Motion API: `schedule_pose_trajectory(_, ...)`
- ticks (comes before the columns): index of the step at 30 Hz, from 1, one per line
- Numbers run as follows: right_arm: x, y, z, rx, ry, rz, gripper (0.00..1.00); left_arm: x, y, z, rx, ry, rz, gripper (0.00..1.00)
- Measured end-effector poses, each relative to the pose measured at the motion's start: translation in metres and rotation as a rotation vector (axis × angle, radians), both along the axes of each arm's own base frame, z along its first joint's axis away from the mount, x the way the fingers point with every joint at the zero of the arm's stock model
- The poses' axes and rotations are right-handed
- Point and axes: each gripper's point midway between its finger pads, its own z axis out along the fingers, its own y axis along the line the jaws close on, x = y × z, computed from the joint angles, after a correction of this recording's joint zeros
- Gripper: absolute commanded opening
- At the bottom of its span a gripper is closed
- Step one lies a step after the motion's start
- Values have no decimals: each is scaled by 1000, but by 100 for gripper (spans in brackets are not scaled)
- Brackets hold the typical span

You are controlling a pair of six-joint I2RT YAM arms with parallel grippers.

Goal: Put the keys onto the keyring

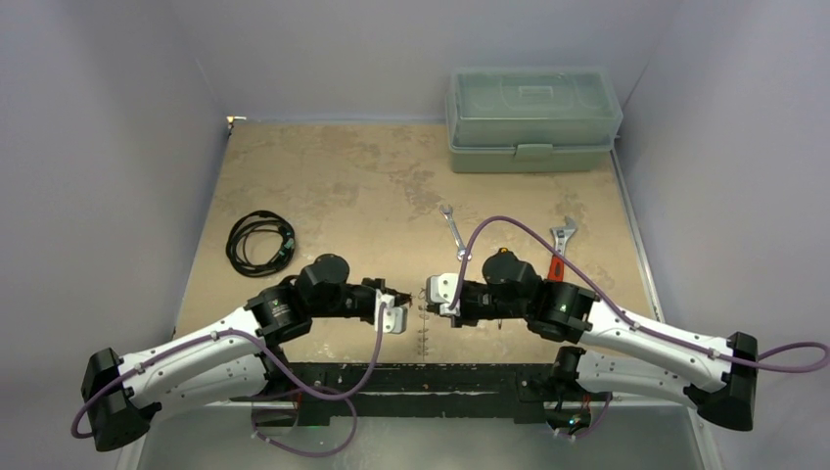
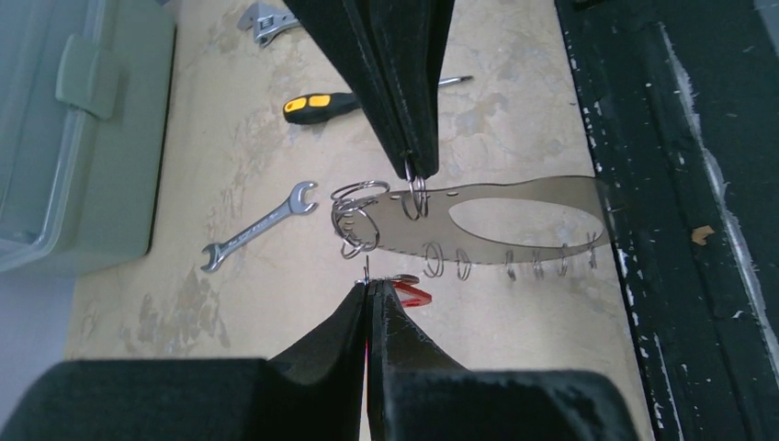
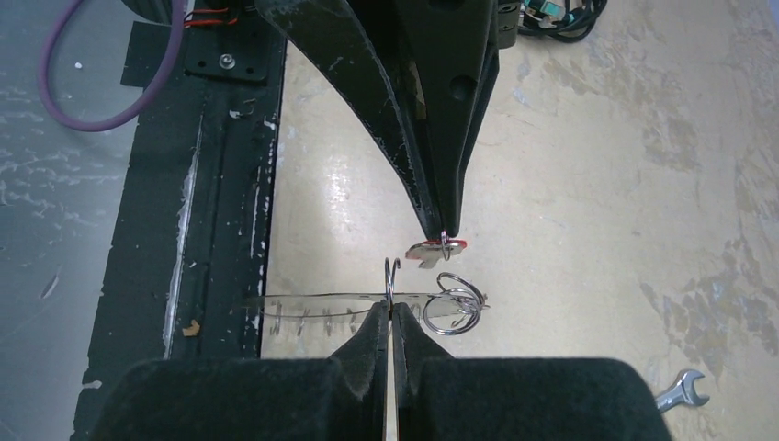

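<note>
Under the keyring [image 2: 404,234] we see the wide desk [image 1: 333,186], and far behind the keyring sits the green box [image 1: 533,117]. Our two hands meet at the keyring, one on each side. Our right hand [image 3: 390,310] is shut tight on one small ring [image 3: 390,276] at the keyring's end. It seems to hold the whole thin, flat oval by that one spot. Our left hand [image 2: 367,289] is shut too. It pinches the tiny loop [image 3: 445,241] of the key [image 2: 411,294] with the red tag, just beside the keyring and not yet on it.

We think a few things could go wrong. The keyring hangs from one little ring, so a push from the key could make it swing or twist away. The key's loop is held only by the very tips, so it could slip out and drop to the desk under the keyring. The two hands are very close at the keyring, so their tips could bump.
</note>
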Motion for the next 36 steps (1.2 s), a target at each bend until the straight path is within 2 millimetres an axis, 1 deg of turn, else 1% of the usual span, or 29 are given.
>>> schedule_pose_trajectory(11,-5,8,-8,-12,31,43,0,-25,-6,1,-24,40,-157,0)
schedule_pose_trajectory(14,-5,10,-12,-21,37,46,0,-29,-7,2,-29,42,-182,0)
schedule_pose_trajectory(25,-5,11,-17,-37,46,46,0,-31,-5,-1,-18,43,-194,0)
schedule_pose_trajectory(32,-8,12,-17,-34,55,60,0,-30,-4,3,-28,35,-191,0)
schedule_pose_trajectory(36,-9,13,-21,-43,64,67,0,-30,-4,5,-33,30,-191,0)
